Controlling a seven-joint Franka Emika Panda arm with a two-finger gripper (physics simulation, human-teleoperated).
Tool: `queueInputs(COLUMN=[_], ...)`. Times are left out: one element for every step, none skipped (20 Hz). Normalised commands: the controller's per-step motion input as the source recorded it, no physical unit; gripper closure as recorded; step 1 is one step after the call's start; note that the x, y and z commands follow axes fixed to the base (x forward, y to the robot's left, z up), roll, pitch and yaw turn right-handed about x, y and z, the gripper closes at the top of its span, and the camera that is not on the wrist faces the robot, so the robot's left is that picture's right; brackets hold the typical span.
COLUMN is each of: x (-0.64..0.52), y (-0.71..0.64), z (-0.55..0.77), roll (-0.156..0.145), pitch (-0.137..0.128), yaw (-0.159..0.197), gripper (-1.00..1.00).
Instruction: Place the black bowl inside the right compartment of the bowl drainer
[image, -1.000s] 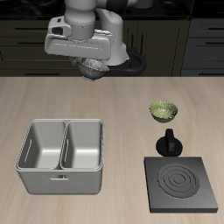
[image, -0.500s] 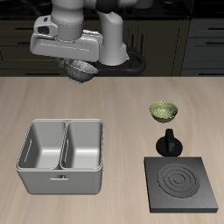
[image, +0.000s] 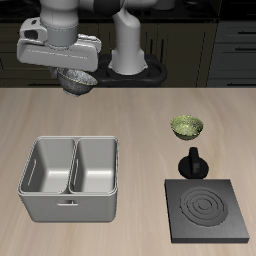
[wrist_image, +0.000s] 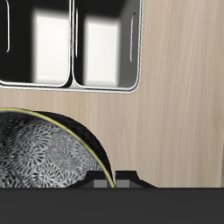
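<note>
The bowl drainer sits near the table's front edge w/ both basins bare, and your gripper hangs high above and well behind it, toward the back of the table, clamped on the rim of the black bowl, which is carried in the air w/ its speckled inside in the lower left of the wrist view. Risk from here, I'd judge: you're beyond the drainer, not over it, so lowering or letting go now drops the bowl on bare table behind the tub. Come fwd too low and the bowl could clip the drainer's back wall or land on the divider and tip into the wrong basin; a rim-only pinch may also let it swing or slip if you move fast, while the yellow-green bowl, well off to the drainer's side, looks out of the way.
</note>
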Motion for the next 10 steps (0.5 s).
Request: queueInputs(x=[0.21,0.12,0.19,0.08,0.15,0.11,0.11,0.07,0.06,-0.02], y=[-0.55,-0.25,-0.27,-0.26,-0.25,-0.20,-0.31,-0.15,-0.10,-0.45], z=[0.10,0.02,0.00,-0.01,0.02,-0.02,0.08,0.06,0.05,0.13], roll=[0.016,0.056,0.077,-0.034,0.035,0.124,-0.011,0.045,0.123,-0.089], pitch=[-0.033,-0.018,-0.005,0.002,0.003,0.038,-0.021,-0.043,0.002,-0.041], yaw=[0.002,-0.006,0.033,0.023,0.053,-0.041,0.118,0.049,0.046,-0.001], gripper=[1.00,1.00,1.00,1.00,1.00,1.00,1.00,1.00,1.00,1.00])
